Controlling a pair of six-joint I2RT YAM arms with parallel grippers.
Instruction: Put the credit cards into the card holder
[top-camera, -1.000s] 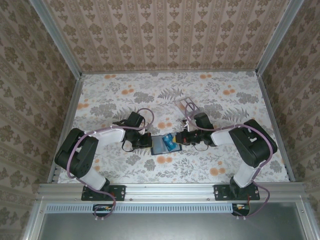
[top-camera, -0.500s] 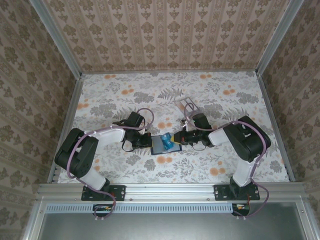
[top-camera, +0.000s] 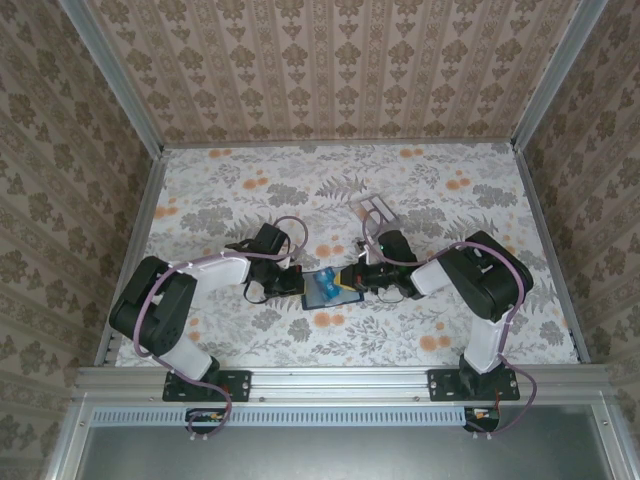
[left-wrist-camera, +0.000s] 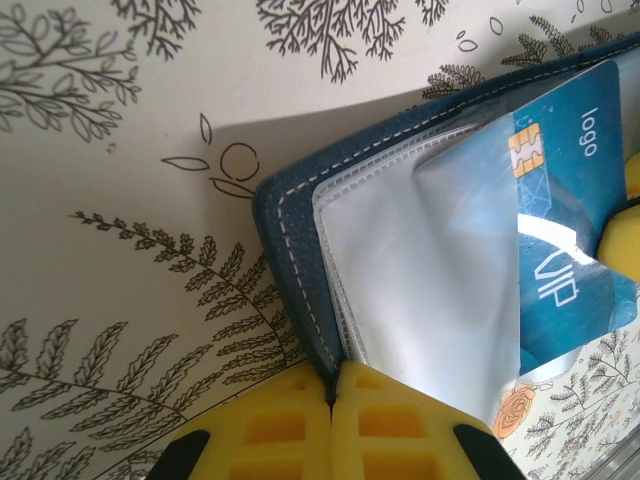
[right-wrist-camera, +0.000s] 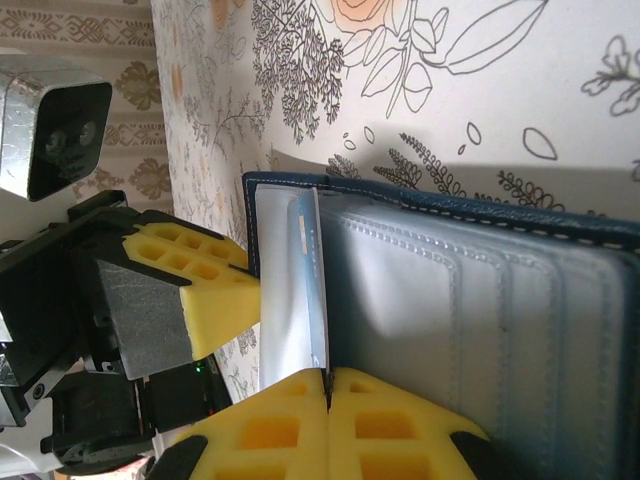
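Observation:
The card holder (top-camera: 316, 294), a dark navy folding case, lies open on the table between my two arms. My left gripper (top-camera: 297, 285) is shut on its stitched left edge (left-wrist-camera: 300, 290), the yellow fingertips meeting at the rim (left-wrist-camera: 335, 372). A light blue credit card (left-wrist-camera: 572, 225) with a gold chip and "VIP" lettering sits partly under a clear sleeve (left-wrist-camera: 420, 290). My right gripper (right-wrist-camera: 327, 375) is shut on that card, seen edge-on (right-wrist-camera: 312, 270), beside the holder's clear pockets (right-wrist-camera: 480, 300). From above, the right gripper (top-camera: 352, 281) is at the holder's right side.
A pale see-through slotted rack (top-camera: 375, 208) stands behind the right arm, toward mid-table. The left gripper's yellow fingers (right-wrist-camera: 185, 290) are close to the card on the right wrist view's left. Floral table surface (top-camera: 250, 180) spreads all around; walls bound the table.
My right gripper has moved left with the blue card, which now lies further over the open holder. The left gripper has held still on the holder's edge.

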